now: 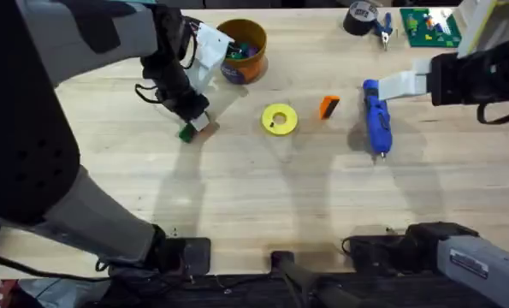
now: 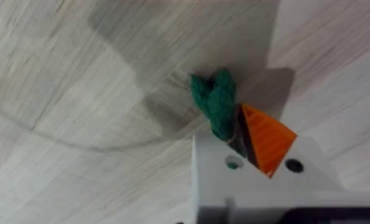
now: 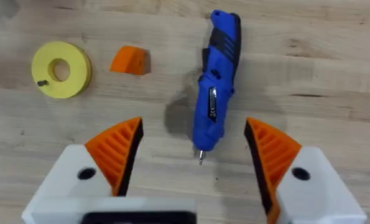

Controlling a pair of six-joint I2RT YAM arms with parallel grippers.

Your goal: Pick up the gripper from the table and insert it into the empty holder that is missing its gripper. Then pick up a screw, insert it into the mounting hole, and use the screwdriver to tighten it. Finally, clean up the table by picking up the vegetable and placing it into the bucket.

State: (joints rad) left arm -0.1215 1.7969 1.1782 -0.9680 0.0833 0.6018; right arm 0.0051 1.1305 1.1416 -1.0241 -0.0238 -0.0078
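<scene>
Pinching the vegetable against the bench, left end effector down near the far-left area, apparently clenched on it. Right end effector spread wide, released, hovering over the screwdriver lying flat. Loose gripper between screwdriver and yellow disc. Bucket near far edge.
</scene>
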